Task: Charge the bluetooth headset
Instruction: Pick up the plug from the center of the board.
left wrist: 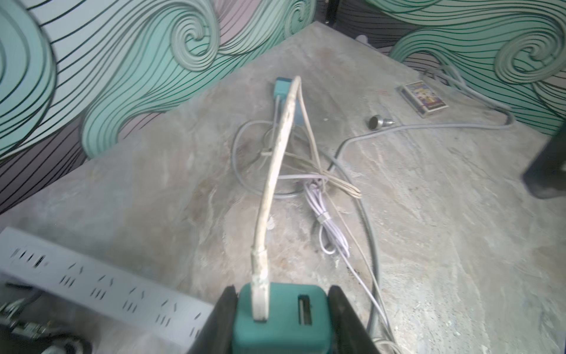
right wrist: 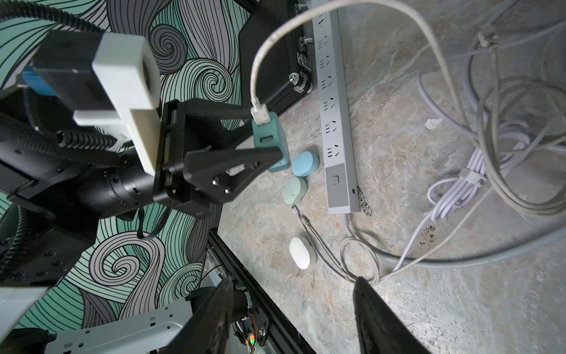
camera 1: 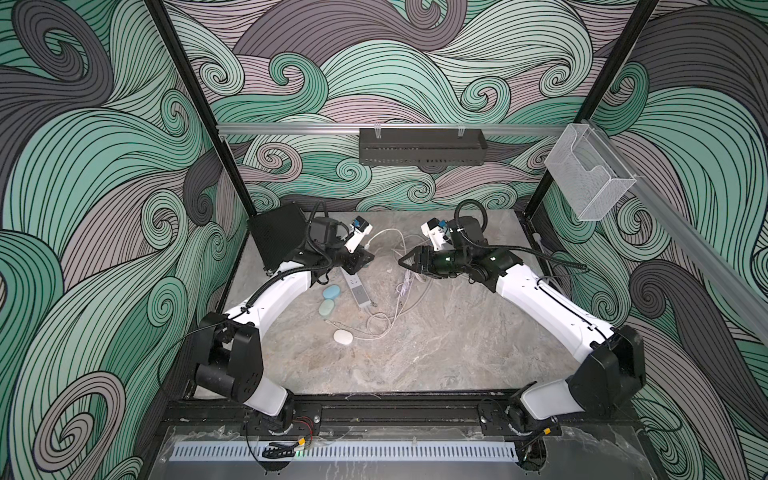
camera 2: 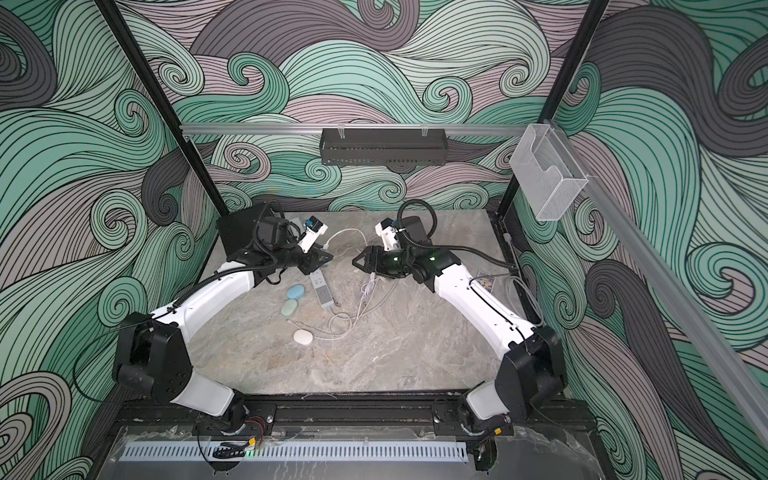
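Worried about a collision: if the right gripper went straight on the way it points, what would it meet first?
Probably the teal charger held in the left gripper, facing the right gripper; depth is unclear.

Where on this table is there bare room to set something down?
The front of the table is bare, from the white case across to the right arm. Crowded: the power strip, the blue case and green case beside it, and the cable tangle at centre-back.
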Available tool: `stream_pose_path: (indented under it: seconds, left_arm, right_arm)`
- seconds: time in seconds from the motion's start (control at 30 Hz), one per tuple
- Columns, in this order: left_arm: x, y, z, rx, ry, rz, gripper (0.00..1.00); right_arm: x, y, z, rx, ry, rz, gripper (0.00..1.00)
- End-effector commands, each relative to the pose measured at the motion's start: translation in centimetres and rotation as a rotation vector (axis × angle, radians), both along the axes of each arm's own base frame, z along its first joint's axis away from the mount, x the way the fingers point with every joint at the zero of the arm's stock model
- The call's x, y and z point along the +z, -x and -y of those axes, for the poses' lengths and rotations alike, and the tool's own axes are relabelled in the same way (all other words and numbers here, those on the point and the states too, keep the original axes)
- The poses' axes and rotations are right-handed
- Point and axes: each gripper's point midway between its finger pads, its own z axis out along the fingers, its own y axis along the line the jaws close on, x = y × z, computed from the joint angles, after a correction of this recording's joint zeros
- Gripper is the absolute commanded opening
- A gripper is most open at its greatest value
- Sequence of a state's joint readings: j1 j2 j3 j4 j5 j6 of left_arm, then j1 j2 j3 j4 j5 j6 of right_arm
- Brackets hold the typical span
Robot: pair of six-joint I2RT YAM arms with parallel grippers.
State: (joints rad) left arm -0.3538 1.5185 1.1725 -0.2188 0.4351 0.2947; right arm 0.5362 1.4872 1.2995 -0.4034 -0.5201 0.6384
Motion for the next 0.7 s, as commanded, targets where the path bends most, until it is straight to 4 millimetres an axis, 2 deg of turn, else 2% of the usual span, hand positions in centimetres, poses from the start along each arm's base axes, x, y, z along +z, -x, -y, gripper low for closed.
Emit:
stream_pose_path:
  seconds: [0.0,0.23,0.57,0.67]
  left_arm:
    - [2.2,0.4,2.5,-0.121,0.025,0.12,0.27]
    - [2.7,1.6,5.0,-0.214,0.029,0.179,0.27]
    - [2.8,2.7,7.1,-0.286,0.003,0.196,0.27]
    - [3.0,3.1,7.7,-0.306,-0.013,0.211,0.26]
  right_arm:
    - [0.3,-0.8,-0.2,-0.05,0.005,-0.01,0.59]
    - [0.4,-1.3,-0.3,-0.065,0.005,-0.024,0.56]
    - [0.6,-1.3,-1.3,-0.026,0.008,0.006,0.55]
    - [0.1,-1.4,-1.6,-0.026,0.014,-0.007,0.55]
